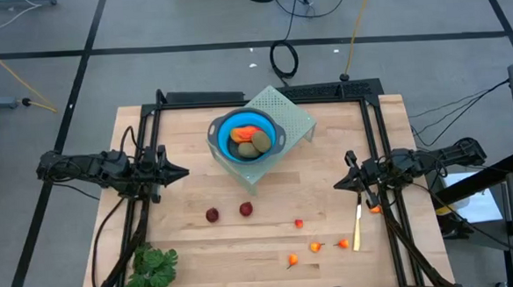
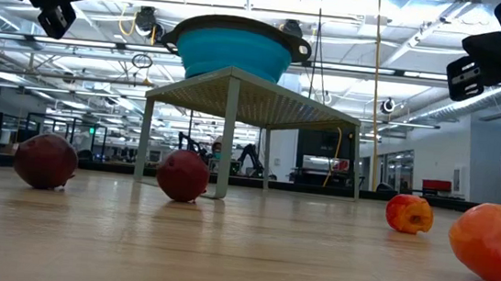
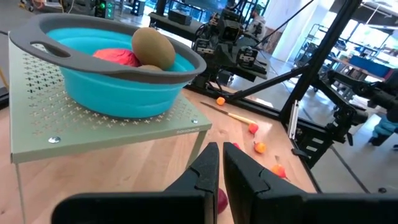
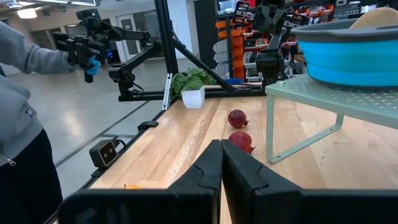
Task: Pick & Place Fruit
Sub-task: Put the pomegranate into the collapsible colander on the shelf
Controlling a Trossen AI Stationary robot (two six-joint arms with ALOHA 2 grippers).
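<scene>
A blue bowl [image 1: 246,137] with a grey rim stands on a green mesh stand [image 1: 292,115] at the table's far middle. It holds two olive-brown ovals [image 1: 253,144] and a red-orange piece [image 1: 245,131]. Two dark-red balls [image 1: 212,214] [image 1: 246,209] rest on the wood in front of the stand. Several tiny orange-red pieces [image 1: 315,246] lie toward the near right. My left gripper [image 1: 184,173] hovers shut at the left, my right gripper [image 1: 338,184] shut at the right, both above the table and holding nothing.
A thin yellow stick [image 1: 358,226] lies near the right arm. A leafy green bunch [image 1: 150,268] sits at the near left corner. Black frame rails [image 1: 150,123] run along both sides. A person in a grey sleeve [image 4: 25,56] stands just off the table's near edge.
</scene>
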